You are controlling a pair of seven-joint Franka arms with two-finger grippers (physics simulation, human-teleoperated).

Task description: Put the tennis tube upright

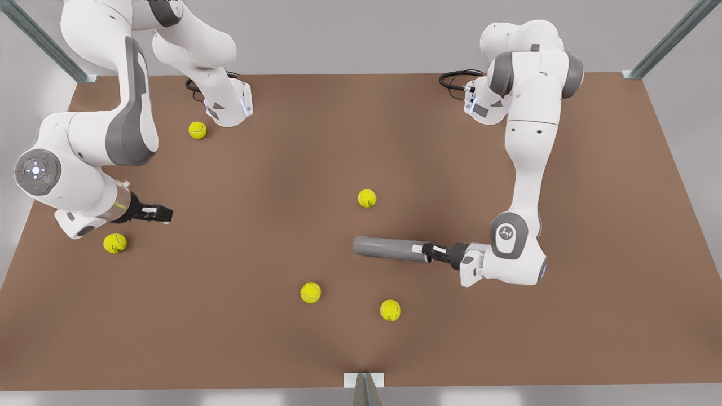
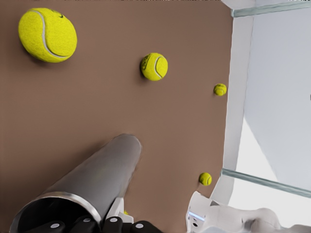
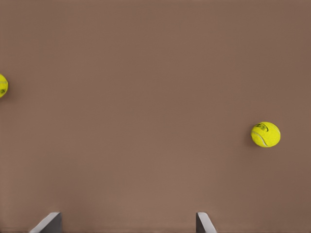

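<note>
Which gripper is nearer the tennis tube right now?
Left. The left gripper is at the tennis tube, fingers on its open end at the front view's right. The right gripper waits, open, far across the table at the front view's left.

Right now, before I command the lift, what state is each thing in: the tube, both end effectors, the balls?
tennis tube: lying on its side on the table, open rimmed end held
left end effector: shut on the tube's rimmed end
right end effector: open, empty, waiting above the table
five tennis balls: loose on the table, apart from the tube
table: brown, flat
</note>
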